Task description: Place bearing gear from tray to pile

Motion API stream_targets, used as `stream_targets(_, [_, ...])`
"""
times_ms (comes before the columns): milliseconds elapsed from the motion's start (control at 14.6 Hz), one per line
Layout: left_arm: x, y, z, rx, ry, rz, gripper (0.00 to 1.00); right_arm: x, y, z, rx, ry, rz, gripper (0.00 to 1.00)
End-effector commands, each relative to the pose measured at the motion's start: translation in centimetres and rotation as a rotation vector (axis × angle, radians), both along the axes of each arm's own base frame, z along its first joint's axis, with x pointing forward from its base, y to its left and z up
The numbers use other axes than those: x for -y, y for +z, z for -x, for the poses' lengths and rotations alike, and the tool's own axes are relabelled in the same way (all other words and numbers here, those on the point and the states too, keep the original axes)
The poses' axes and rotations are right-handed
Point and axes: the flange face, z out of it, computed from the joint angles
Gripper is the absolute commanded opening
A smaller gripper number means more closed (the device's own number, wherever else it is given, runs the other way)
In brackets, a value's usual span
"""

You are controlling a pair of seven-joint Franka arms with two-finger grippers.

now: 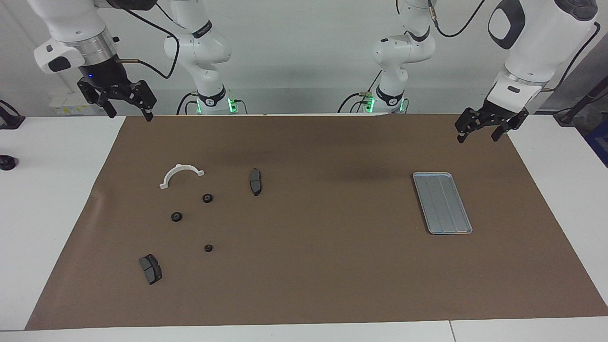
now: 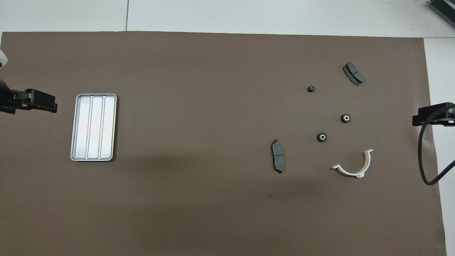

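Note:
The silver-grey ridged tray [image 1: 441,203] lies toward the left arm's end of the table and holds nothing; it also shows in the overhead view [image 2: 93,127]. The pile lies toward the right arm's end: a white half-ring bracket [image 1: 180,173], two dark brake pads [image 1: 255,181] [image 1: 150,269], and three small black round gears [image 1: 207,198] [image 1: 176,216] [image 1: 208,247]. My left gripper [image 1: 477,137] is open and empty, raised over the mat's edge beside the tray. My right gripper [image 1: 130,114] is open and empty, raised over the mat's edge, apart from the pile.
A brown mat [image 1: 313,266] covers most of the white table [image 1: 47,190]. The wide middle of the mat between tray and pile is bare. A black cable [image 2: 424,160] hangs by the right gripper [image 2: 426,119].

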Motion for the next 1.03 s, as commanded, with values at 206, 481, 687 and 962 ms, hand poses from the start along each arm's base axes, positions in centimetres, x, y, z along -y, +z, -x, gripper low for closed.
stream_targets(206, [-0.22,0.1,0.79,0.016,-0.008,-0.02,1.0,-0.34,-0.19,0.25,-0.02,-0.003,-0.016,1.0])
stream_targets(481, [-0.22,0.1,0.79,0.016,-0.008,-0.02,1.0,0.07,-0.3,0.22,-0.018,-0.008,-0.017,1.0])
stream_targets(687, [-0.22,0.1,0.79,0.016,-0.008,-0.02,1.0,-0.02,-0.29,0.41,-0.026,-0.004,-0.017,1.0])
stream_targets(962, [-0.22,0.1,0.79,0.016,-0.008,-0.02,1.0,-0.32,-0.18,0.64,-0.035,0.011,-0.014,1.0])
